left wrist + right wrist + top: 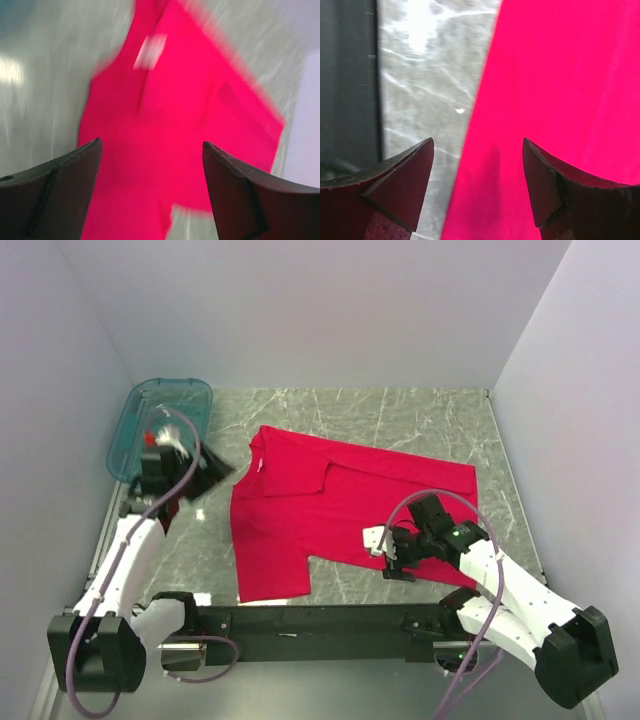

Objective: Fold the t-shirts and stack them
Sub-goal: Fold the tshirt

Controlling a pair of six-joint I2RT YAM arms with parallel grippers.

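The crimson t-shirt (340,500) is lying spread across the middle of the marble bench (400,410), one portion lapped over the body and the white neck label (150,50) showing at the collar end, on the left arm's side. The left gripper (212,475) is hanging just left of that collar, near the teal tub (130,435); its fingers (60,190) are standing wide apart with nothing between them. The right gripper (386,558) is hovering at the shirt's near edge, fingers (395,185) likewise spread and empty, one over bare bench and the other over red cloth. The fold looks loose and skewed, so a pinch that is catching only the top layer would probably be dragging the cloth askew rather than turning it over neatly. The near corner is also lying close to the black base rail (320,618) and could be snagging there if pulled that way. The left arm is working close to the tub and might be nudging it. The left wrist view is smeared, so creases are hard to read. The right arm is covering part of the hem, the tub's contents are not showing clearly, and I cannot tell whether the right fingers are touching the cloth.
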